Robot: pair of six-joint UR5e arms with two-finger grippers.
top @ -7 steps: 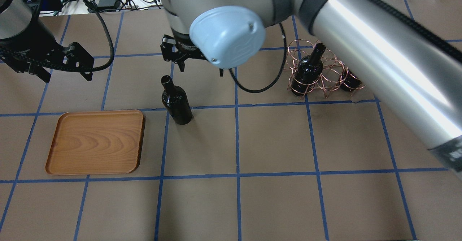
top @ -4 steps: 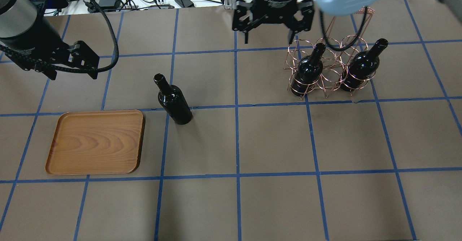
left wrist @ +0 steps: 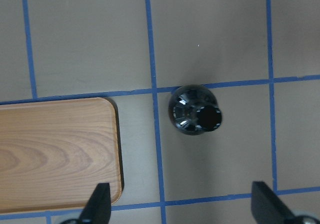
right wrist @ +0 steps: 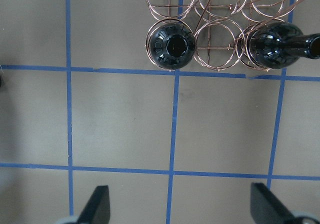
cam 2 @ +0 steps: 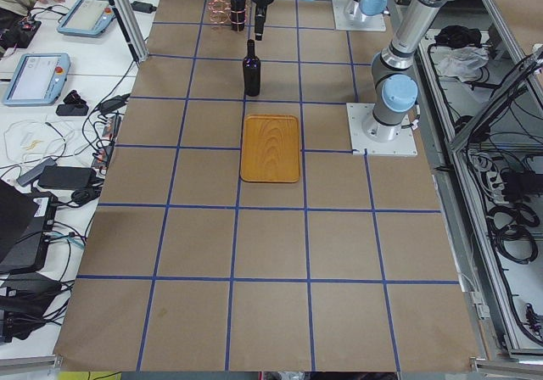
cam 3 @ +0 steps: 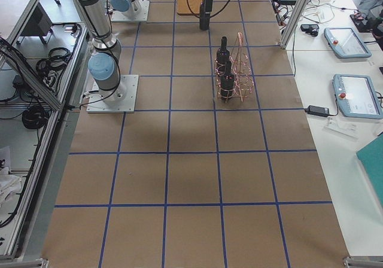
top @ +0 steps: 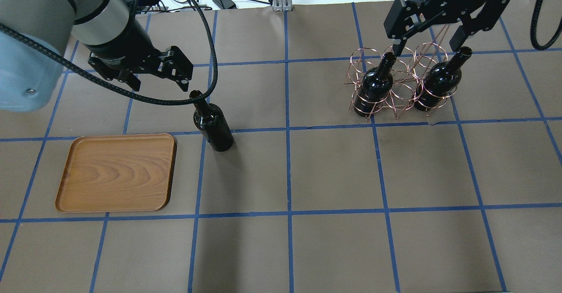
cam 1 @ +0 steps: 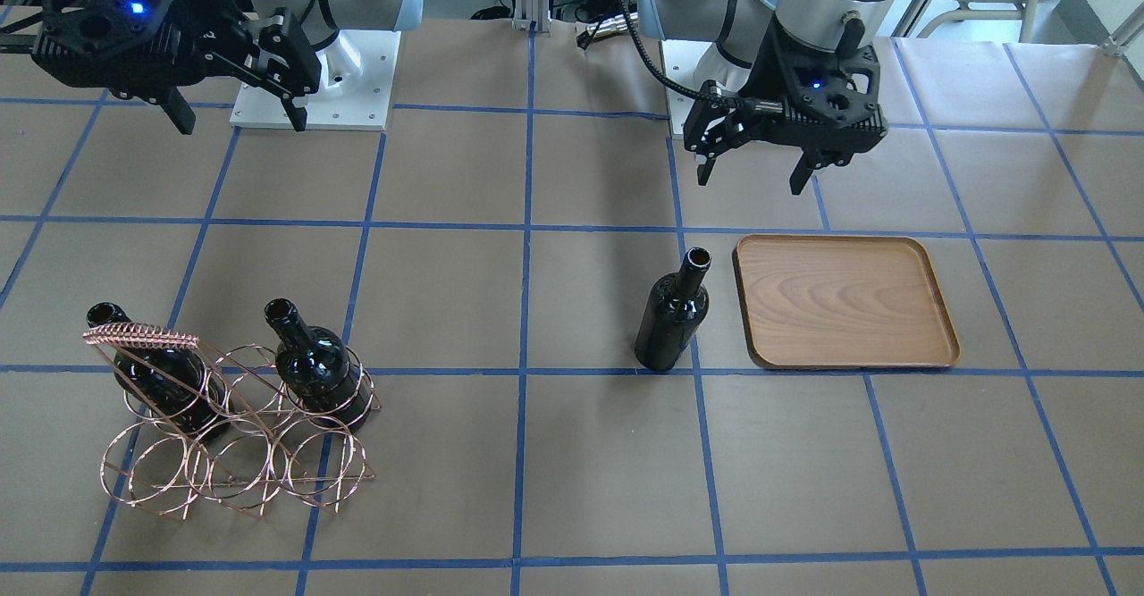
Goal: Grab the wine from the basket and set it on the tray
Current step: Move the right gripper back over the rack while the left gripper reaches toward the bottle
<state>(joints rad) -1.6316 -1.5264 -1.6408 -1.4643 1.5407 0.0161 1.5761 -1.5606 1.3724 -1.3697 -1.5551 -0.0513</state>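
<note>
Brown paper table (top: 333, 174) with blue tape grid. One wine (top: 214, 127) stands upright on bare table, out of the basket (top: 397, 84), just beside the tray (top: 116, 172) but not on it. Two more bottles (top: 375, 86) sit in the basket rings.

Left gripper (top: 160, 84) hovers near the wine's neck, fingers spread wide, holding nothing. Right gripper (top: 428, 49) hangs over bare table, short of the basket, also spread wide and empty.

Handling, as a judgement: rigid glass, glossy so likely slippery, breakable if knocked over or dropped. Tall on a small base, so a sideways nudge could tip it. Best hold looks like the neck just under the lip, or the shoulder where it narrows; the body may be too broad for the jaws.

Hard to tell: black glass hides any contents, so weight is unknown. Left wrist view shows the mouth from above and only the fingertips (left wrist: 100, 204), so height above the wine is unclear. Basket handle is partly hidden behind the right gripper in the overhead view. Side views are too small for detail.
</note>
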